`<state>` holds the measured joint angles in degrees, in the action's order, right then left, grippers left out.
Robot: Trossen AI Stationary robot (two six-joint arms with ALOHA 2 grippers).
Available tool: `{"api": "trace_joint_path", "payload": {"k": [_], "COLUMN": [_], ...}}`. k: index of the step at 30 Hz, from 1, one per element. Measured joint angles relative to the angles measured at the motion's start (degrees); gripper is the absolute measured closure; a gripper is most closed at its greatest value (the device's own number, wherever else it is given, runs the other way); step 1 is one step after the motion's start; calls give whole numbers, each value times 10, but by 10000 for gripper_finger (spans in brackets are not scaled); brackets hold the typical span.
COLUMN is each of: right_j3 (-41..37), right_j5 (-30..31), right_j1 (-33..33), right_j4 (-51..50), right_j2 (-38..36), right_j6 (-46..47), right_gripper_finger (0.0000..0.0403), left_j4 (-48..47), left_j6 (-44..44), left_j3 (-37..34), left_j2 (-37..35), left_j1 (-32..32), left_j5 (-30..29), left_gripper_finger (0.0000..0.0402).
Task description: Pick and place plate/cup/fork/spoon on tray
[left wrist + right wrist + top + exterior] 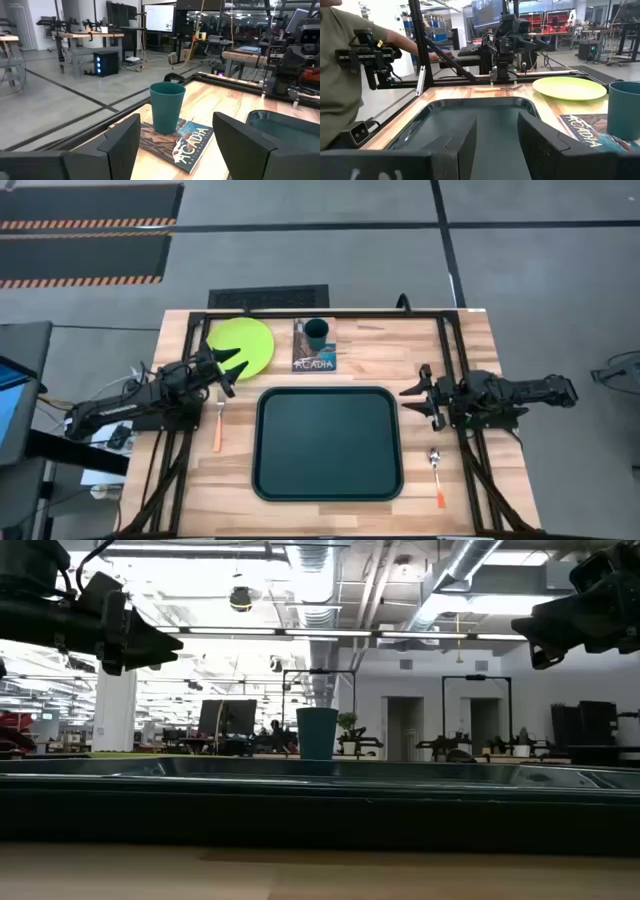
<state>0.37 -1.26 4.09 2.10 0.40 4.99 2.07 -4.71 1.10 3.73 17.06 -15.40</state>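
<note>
tray (328,443) centre frame, bare, awaiting items | left gripper (232,367) fingers wide beside plate (243,343), upper left | right gripper (417,398) fingers wide, waiting right of tray

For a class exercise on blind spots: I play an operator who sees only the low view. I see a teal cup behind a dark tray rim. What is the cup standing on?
Observer: The cup stands on a picture book, behind the tray.
Operator: Is anything in the tray?
Observer: No, it is empty.
Operator: Where are the fork and spoon?
Observer: The fork lies left of the tray, the spoon right of it.
Operator: And the plate?
Observer: The plate sits left of the book, beside the open left tool.
</note>
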Motion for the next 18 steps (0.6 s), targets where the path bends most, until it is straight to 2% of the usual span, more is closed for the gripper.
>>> {"api": "trace_joint_path", "payload": {"k": [18], "right_j3": [0], "right_j5": [0], "right_j1": [0], "right_j4": [0], "right_j2": [0], "right_j6": [0], "right_gripper_finger": [234], "left_j4": [0], "left_j6": [-9], "left_j3": [0], "left_j2": [0], "left_j1": [0], "left_j5": [0], "left_gripper_finger": [164]}}
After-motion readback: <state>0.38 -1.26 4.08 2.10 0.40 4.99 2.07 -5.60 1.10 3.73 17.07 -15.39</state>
